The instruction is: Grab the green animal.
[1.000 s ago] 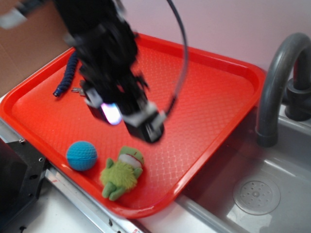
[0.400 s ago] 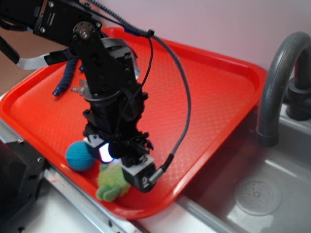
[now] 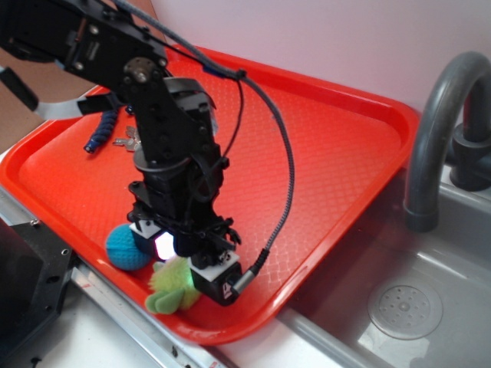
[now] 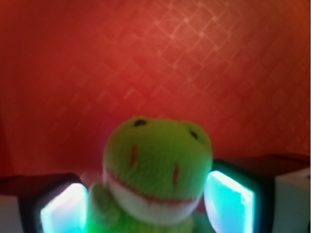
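The green animal [image 3: 170, 291] is a lime-green plush frog lying near the front edge of the red tray [image 3: 330, 153]. The arm covers most of it in the exterior view. In the wrist view its head [image 4: 158, 170] with a white-and-red mouth fills the space between the two lit pads [image 4: 228, 199]. My gripper [image 3: 188, 270] is down on the tray and straddles the toy, also in the wrist view [image 4: 146, 208]. The jaws stand open, one on each side of the head, with a small gap on the left side.
A blue knitted ball [image 3: 126, 247] lies just left of the gripper, touching or nearly touching the toy. A dark blue coiled object [image 3: 107, 126] lies at the tray's far left. A grey faucet [image 3: 441, 130] and sink [image 3: 406, 307] are to the right of the tray.
My gripper has come forward and down from above the middle of the tray onto the green animal, and now sits a little lower around it than 0.4 s ago.
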### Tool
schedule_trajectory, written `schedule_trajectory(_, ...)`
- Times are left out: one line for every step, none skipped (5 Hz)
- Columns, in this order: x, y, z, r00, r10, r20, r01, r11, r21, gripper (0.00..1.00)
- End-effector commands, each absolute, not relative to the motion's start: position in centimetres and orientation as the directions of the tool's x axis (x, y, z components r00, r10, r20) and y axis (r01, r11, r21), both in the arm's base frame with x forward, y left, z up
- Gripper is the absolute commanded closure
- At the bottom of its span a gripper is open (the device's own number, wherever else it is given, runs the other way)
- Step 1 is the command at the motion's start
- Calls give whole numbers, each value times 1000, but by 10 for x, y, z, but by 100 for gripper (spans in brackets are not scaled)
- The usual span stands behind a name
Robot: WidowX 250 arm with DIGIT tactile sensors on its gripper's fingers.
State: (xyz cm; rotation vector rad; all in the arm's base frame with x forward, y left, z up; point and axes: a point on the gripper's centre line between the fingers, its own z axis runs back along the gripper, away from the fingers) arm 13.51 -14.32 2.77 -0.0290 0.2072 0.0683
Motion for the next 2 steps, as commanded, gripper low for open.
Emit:
schedule_trajectory(140, -149, 40, 983, 75, -167, -79, 997, -20, 100)
schedule_trajectory(149, -144, 68, 989, 112, -102, -116, 993, -33, 100)
